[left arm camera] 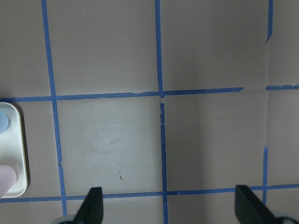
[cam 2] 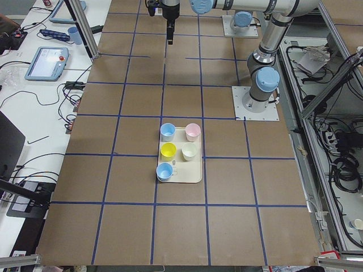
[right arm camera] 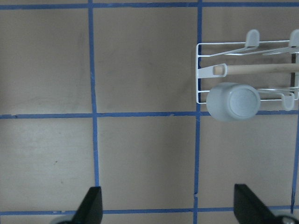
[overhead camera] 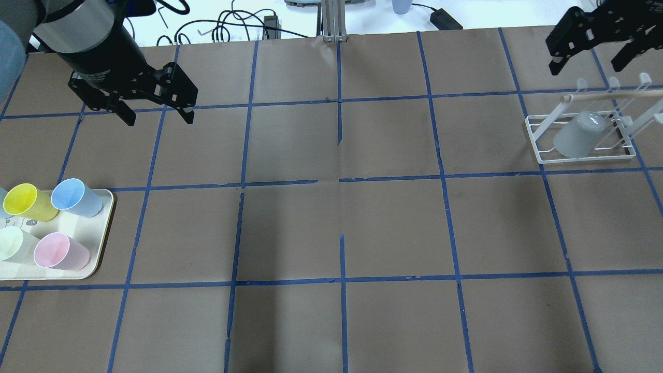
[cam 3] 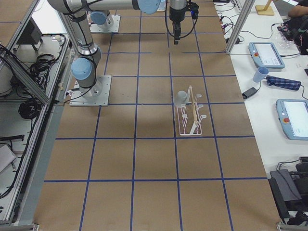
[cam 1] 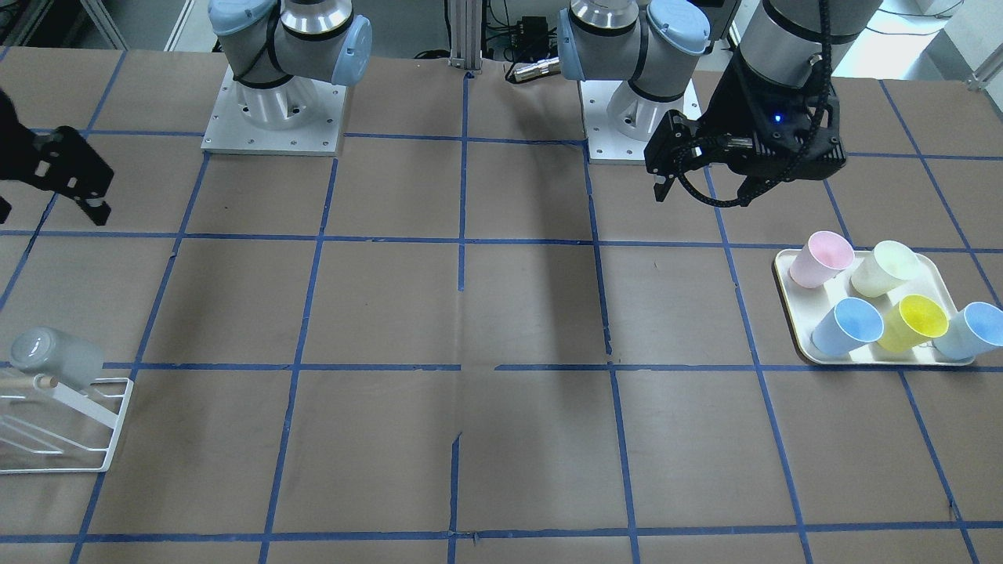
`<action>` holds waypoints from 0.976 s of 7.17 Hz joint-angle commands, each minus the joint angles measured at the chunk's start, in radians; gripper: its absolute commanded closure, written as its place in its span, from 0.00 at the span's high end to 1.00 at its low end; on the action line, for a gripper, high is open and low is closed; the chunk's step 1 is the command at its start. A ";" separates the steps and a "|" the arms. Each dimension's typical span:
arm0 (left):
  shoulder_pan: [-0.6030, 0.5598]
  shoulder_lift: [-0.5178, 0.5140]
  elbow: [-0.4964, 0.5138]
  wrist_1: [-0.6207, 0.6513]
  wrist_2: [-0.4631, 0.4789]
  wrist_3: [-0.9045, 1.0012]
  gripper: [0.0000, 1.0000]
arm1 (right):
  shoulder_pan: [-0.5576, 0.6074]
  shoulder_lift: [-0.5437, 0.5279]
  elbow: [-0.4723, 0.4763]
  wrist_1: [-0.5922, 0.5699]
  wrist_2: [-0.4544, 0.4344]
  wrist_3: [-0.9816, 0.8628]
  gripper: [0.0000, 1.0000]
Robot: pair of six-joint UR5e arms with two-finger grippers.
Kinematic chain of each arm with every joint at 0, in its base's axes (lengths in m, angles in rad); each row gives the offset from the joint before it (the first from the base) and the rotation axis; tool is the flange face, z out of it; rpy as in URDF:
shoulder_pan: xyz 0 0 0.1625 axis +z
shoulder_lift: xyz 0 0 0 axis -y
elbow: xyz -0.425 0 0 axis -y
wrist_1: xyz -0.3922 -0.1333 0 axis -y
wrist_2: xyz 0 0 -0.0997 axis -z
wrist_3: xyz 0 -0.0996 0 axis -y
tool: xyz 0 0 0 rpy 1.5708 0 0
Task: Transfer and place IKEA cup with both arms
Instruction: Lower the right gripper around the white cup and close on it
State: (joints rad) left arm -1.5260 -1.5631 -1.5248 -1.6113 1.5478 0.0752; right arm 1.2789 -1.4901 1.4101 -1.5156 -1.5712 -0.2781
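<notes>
The grey IKEA cup (overhead camera: 577, 135) hangs upside down on a peg of the white wire rack (overhead camera: 541, 151) at the table's right end. It also shows in the front view (cam 1: 55, 359) and in the right wrist view (right arm camera: 233, 101). My right gripper (overhead camera: 586, 65) hovers open and empty beyond the rack, apart from the cup, and shows in the right wrist view (right arm camera: 170, 207). My left gripper (overhead camera: 159, 120) hangs open and empty above bare table near the left end, and shows in the left wrist view (left arm camera: 170, 207).
A cream tray (overhead camera: 106, 207) at the left end holds pastel cups: pink (overhead camera: 57, 251), yellow (overhead camera: 28, 201), blue (overhead camera: 77, 197) and pale green (overhead camera: 13, 243). Blue tape lines grid the brown table. Cables and tablets lie beyond the far edge.
</notes>
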 commanded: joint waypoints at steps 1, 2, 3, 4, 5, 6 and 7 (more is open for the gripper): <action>0.001 0.000 0.000 0.001 -0.002 0.000 1.00 | -0.079 0.071 0.006 -0.055 0.000 -0.103 0.96; 0.001 0.000 0.000 0.001 -0.002 -0.002 1.00 | -0.087 0.106 0.019 -0.105 0.000 -0.113 0.96; 0.001 0.000 0.000 0.001 -0.002 0.000 1.00 | -0.088 0.129 0.047 -0.151 -0.001 -0.133 0.96; 0.001 0.002 -0.002 0.001 -0.002 0.000 1.00 | -0.113 0.140 0.088 -0.197 -0.004 -0.144 0.96; 0.001 0.002 -0.002 0.001 -0.002 0.000 1.00 | -0.146 0.158 0.134 -0.262 -0.004 -0.203 0.96; 0.001 0.002 -0.002 0.001 -0.002 0.000 1.00 | -0.168 0.180 0.165 -0.309 -0.010 -0.216 0.96; 0.001 0.002 0.000 0.001 -0.002 0.000 1.00 | -0.179 0.201 0.173 -0.319 -0.010 -0.222 0.96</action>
State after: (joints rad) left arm -1.5248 -1.5617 -1.5260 -1.6107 1.5463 0.0751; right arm 1.1203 -1.3156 1.5594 -1.8014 -1.5794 -0.4834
